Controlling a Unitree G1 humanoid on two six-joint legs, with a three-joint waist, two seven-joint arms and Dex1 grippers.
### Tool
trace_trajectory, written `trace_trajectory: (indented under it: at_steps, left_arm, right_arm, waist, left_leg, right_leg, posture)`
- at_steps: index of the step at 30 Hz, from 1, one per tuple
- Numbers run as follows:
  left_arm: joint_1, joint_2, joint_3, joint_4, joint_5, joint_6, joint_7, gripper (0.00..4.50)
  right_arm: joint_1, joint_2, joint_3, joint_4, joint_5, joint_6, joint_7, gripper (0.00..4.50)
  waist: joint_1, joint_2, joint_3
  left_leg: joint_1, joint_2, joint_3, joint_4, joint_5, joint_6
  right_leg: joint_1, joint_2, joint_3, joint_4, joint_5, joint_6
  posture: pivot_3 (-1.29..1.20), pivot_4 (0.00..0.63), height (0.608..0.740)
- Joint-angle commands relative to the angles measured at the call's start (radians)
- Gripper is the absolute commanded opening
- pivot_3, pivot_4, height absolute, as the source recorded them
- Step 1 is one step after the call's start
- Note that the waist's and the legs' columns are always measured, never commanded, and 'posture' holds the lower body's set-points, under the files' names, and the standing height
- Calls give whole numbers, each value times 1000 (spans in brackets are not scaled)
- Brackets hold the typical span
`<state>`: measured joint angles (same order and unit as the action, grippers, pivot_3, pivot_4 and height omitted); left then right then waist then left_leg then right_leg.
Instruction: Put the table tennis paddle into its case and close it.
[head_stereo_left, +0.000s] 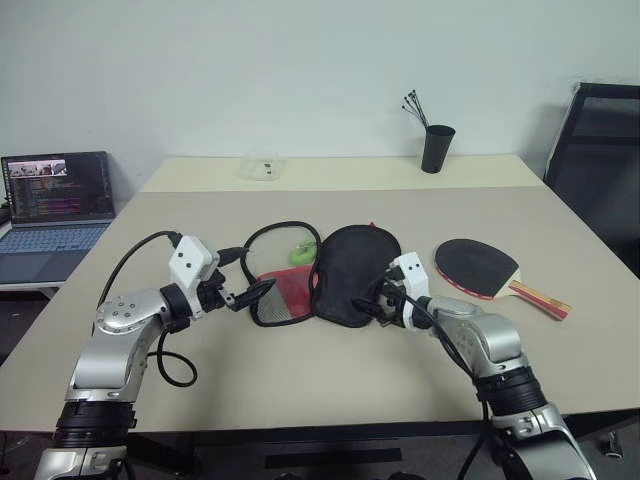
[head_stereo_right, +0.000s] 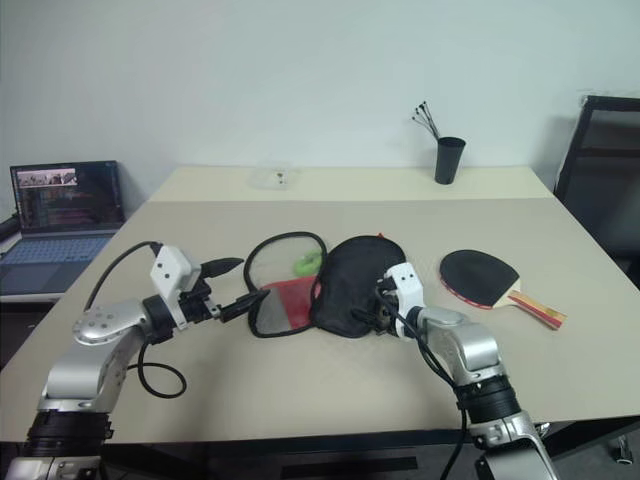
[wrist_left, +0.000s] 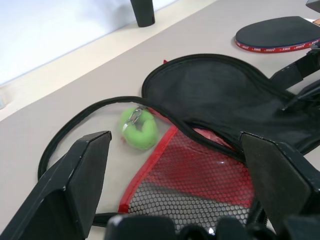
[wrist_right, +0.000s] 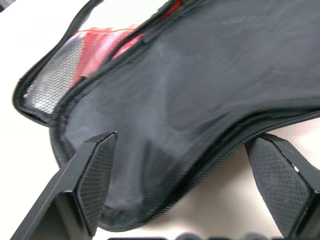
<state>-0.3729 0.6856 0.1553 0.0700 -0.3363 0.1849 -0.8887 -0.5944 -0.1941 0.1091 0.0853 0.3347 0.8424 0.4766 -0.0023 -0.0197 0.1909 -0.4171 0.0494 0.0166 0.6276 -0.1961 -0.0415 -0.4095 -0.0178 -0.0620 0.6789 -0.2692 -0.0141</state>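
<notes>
The paddle (head_stereo_left: 480, 268) lies flat on the table (head_stereo_left: 330, 380), black face up, its striped handle pointing away to the robot's right. It sits well to the right of the right claw (head_stereo_left: 383, 301) and touches nothing. The case (head_stereo_left: 330, 275) lies near the table's middle, unzipped and spread open: the black flap (head_stereo_left: 352, 272) is folded over to the right, the red mesh part (wrist_left: 200, 175) lies to the left, and a green tag (wrist_left: 139, 129) rests inside the black zip loop. The right claw is spread wide, its fingers (wrist_right: 95, 175) straddling the near edge of the black flap without clamping it. The left claw (head_stereo_left: 245, 285) is also spread wide and empty, pointing at the case's left edge, just beside the red mesh. A black cup (head_stereo_left: 437, 148) stands at the far side, and a laptop (head_stereo_left: 55, 205) sits off to the left.
</notes>
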Motion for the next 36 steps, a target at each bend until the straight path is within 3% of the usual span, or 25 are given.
trace_trajectory:
  at_steps: [1, 2, 5, 10, 16, 25, 36]
  left_arm:
    - [-20, 9, 13, -7, 2, -29, -4, 4500]
    - [-21, 7, 12, -6, 3, -31, -4, 4500]
    - [-23, 4, 10, -3, 5, -38, -4, 4500]
    - [-15, 5, 5, -5, 8, -48, -10, 4500]
    - [-8, -3, -21, -21, 10, -51, -33, 4500]
    - [-40, -18, -60, -1, 12, -59, -54, 4500]
    - [-51, -26, -76, 4, 23, -65, -65, 4500]
  right_arm:
    - [-46, 50, 14, 2, 5, -12, -4, 4323]
    - [-60, 64, 17, 14, 0, -20, -5, 4323]
    - [-97, 100, 8, 54, -10, -41, -23, 3762]
    - [-95, 102, -30, 60, 6, -21, -43, 2079]
    - [-18, 45, -107, -76, 108, 161, -24, 22]
    - [87, -105, -106, -202, 169, 296, 24, 22]
    - [-14, -163, -61, -74, 130, 243, 71, 22]
  waist:
    - [0, 0, 0]
    - [0, 0, 0]
    - [0, 0, 0]
    - [1, 0, 0]
    - [2, 0, 0]
    - [1, 0, 0]
    - [0, -1, 0]
  left_leg:
    - [0, 0, 0, 0, 0, 0]
    - [0, 0, 0, 0, 0, 0]
    - [0, 0, 0, 0, 0, 0]
    - [-1, 0, 0, 0, 0, 0]
    - [-1, -1, 1, 0, 0, 0]
    - [-1, 0, 0, 0, 0, 0]
    - [-1, 0, 1, 0, 0, 0]
  right_leg:
    - [0, 0, 0, 0, 0, 0]
    - [0, 0, 0, 1, 0, 0]
    - [0, 0, 0, 1, 0, 0]
    - [0, 0, 0, 0, 0, 0]
    - [0, -1, 1, 0, 0, 0]
    - [-1, -1, 0, 0, 0, 0]
    - [-1, 0, 0, 0, 0, 0]
  posture:
    - [0, 150, 740]
    - [0, 150, 740]
    - [0, 150, 740]
    - [0, 150, 740]
    - [0, 150, 740]
    - [0, 150, 740]
    - [0, 150, 740]
